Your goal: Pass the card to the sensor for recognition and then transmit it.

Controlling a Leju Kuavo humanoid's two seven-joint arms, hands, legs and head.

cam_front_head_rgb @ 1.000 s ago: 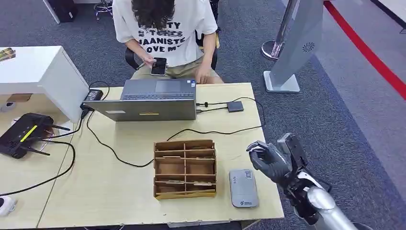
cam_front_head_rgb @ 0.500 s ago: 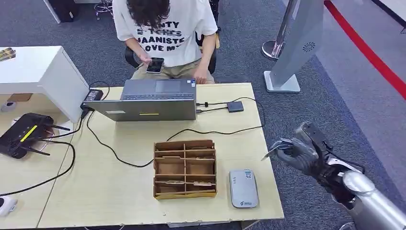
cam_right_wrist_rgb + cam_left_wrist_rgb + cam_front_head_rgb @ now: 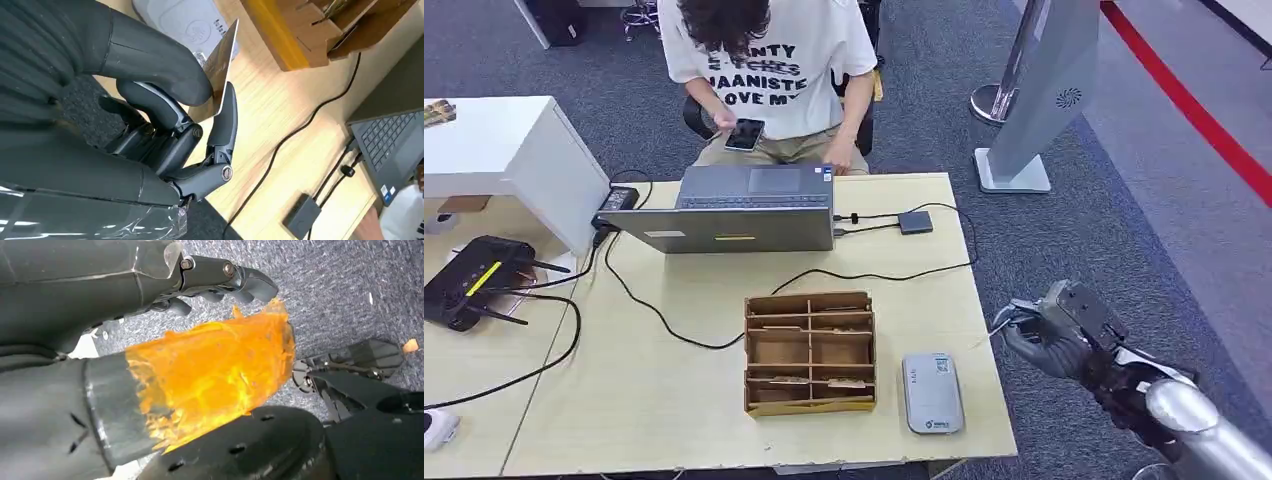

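Observation:
My right hand (image 3: 1052, 333) hangs over the carpet just past the table's right edge, level with the grey card sensor (image 3: 932, 392). It pinches a thin card (image 3: 1003, 319) between thumb and a finger; the card (image 3: 220, 62) is edge-on in the right wrist view, with the sensor (image 3: 185, 22) beyond it. The sensor lies flat near the table's front right corner, beside a cardboard divider box (image 3: 810, 351). My left hand (image 3: 215, 275) hangs by my side over the carpet, holding nothing, its thumb (image 3: 210, 375) covered in orange wrap.
A laptop (image 3: 744, 212) stands at the table's far side with a person (image 3: 769, 60) seated behind it, holding a phone. Black cables (image 3: 874, 275) cross the table (image 3: 674, 400). A router (image 3: 469, 280) sits far left. A grey sign stand (image 3: 1039, 100) rises at right.
My right hand has swung right and down with the card, from above the table beside the sensor to over the carpet past the table's edge.

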